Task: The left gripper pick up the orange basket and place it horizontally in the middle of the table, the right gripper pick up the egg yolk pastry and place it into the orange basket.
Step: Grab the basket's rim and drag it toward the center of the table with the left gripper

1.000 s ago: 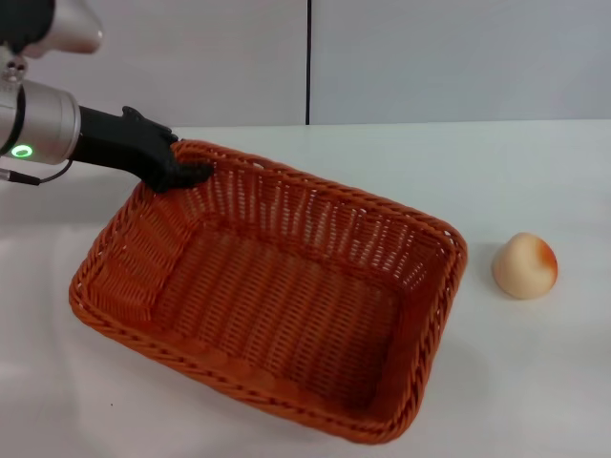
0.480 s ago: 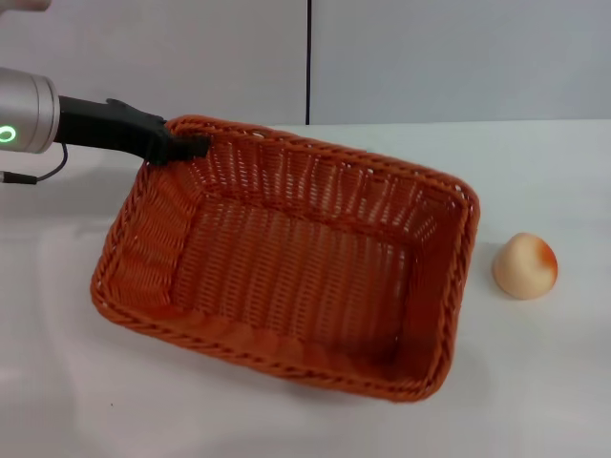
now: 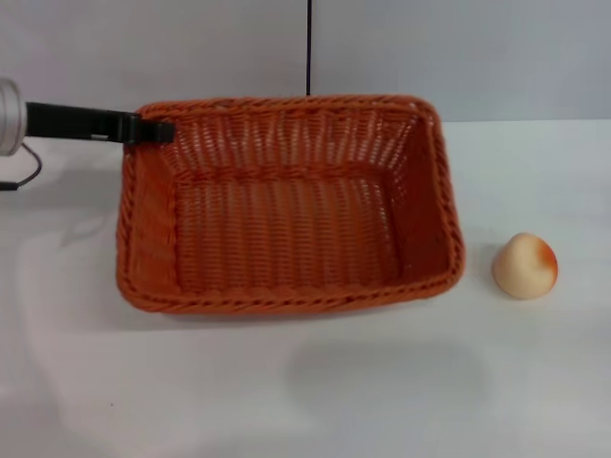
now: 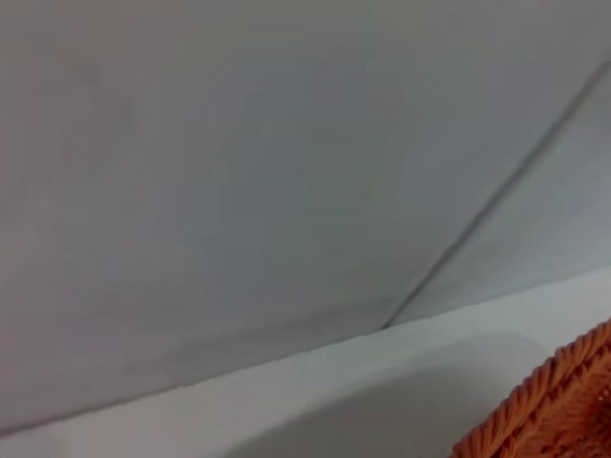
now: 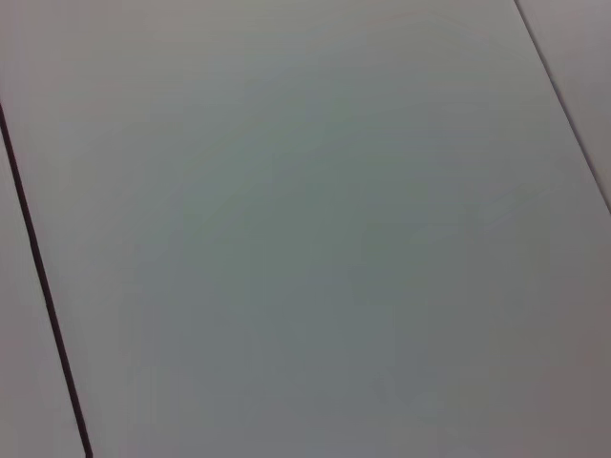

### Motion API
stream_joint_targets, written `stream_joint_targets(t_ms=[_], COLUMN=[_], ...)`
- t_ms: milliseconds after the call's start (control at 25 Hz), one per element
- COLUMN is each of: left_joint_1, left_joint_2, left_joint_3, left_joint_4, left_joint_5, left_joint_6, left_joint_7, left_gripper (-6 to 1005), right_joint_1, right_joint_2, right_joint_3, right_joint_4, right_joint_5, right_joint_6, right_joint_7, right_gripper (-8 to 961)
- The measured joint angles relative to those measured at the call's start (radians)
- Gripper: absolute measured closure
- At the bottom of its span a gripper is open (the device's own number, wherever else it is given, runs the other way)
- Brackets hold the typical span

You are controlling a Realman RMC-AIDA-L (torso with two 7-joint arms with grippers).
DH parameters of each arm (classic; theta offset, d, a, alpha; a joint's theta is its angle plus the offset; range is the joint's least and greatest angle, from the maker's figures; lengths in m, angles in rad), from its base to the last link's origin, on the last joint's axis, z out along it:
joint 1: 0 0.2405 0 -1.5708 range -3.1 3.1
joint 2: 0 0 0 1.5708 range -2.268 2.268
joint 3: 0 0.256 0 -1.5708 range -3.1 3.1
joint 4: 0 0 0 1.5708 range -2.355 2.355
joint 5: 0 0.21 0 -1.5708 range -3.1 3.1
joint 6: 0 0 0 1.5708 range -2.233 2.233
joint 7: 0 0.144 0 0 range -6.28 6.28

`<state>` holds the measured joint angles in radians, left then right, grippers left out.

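Observation:
The orange basket point(image 3: 286, 205) hangs above the white table point(image 3: 305, 401), tilted with its open side toward me and its long side running left to right; a soft shadow lies on the table below it. My left gripper point(image 3: 153, 129) is shut on the basket's far left rim corner, its black arm reaching in from the left edge. A bit of the braided rim point(image 4: 563, 401) shows in the left wrist view. The egg yolk pastry point(image 3: 524, 265) rests on the table to the right of the basket, apart from it. My right gripper is out of view.
A pale grey wall with a dark vertical seam point(image 3: 308, 48) stands behind the table. The right wrist view shows only wall panels. Open tabletop lies in front of the basket and around the pastry.
The left gripper has lifted the basket and swung it from a diagonal lie to a left-right line, moving up and back. The pastry has not moved.

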<state>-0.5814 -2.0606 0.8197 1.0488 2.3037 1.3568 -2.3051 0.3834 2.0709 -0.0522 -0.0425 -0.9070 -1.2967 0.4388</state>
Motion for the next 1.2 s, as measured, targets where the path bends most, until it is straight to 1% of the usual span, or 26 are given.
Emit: stream_joint_targets(t_ms=[40,80,120,160,320,440,520,800,840,1120,1200], left_joint_1=[0.024,0.024,0.051,0.051,0.107,0.123,0.150,0.173,0.176,0.162,0.151], left_joint_2=[-0.001,-0.001,-0.001,-0.001,0.000,-0.001,-0.003,-0.003,-0.003,0.002,0.003], left_joint_3=[-0.002,-0.002,-0.002,-0.002,0.005,0.005,0.010,0.014,0.015,0.015,0.015], left_joint_4=[0.005,0.005,0.009,0.009,0.024,0.027,0.030,0.023,0.021,0.018,0.012], left_joint_5=[-0.006,-0.006,-0.024,-0.024,-0.073,-0.078,-0.081,-0.104,-0.114,-0.127,-0.128], left_joint_6=[-0.007,-0.007,-0.011,-0.011,-0.005,-0.002,0.000,0.012,0.030,0.067,0.079], left_joint_7=[-0.017,-0.017,-0.027,-0.027,-0.028,-0.032,-0.040,-0.026,-0.011,0.009,0.010], left_gripper=[781,781,782,783,786,787,787,786,786,786,767], right_joint_1=[0.001,0.001,0.004,0.004,0.021,0.029,0.035,0.040,0.040,0.035,0.032], right_joint_2=[0.000,0.000,-0.001,-0.001,-0.002,-0.002,-0.003,-0.003,-0.003,-0.003,-0.003], right_joint_3=[0.000,0.000,0.000,0.000,0.000,0.000,0.000,-0.002,-0.002,-0.012,-0.012], right_joint_4=[-0.003,-0.003,-0.010,-0.010,-0.027,-0.029,-0.031,-0.042,-0.042,-0.045,-0.045], right_joint_5=[0.000,0.000,0.000,0.000,-0.001,-0.001,-0.001,-0.013,-0.013,-0.013,-0.013], right_joint_6=[0.005,0.005,0.017,0.017,0.045,0.052,0.061,0.077,0.077,0.086,0.086], right_joint_7=[0.000,0.000,0.000,0.000,-0.007,-0.010,-0.013,-0.015,-0.015,-0.015,-0.015], right_gripper=[324,324,324,324,324,324,324,324,324,324,324])
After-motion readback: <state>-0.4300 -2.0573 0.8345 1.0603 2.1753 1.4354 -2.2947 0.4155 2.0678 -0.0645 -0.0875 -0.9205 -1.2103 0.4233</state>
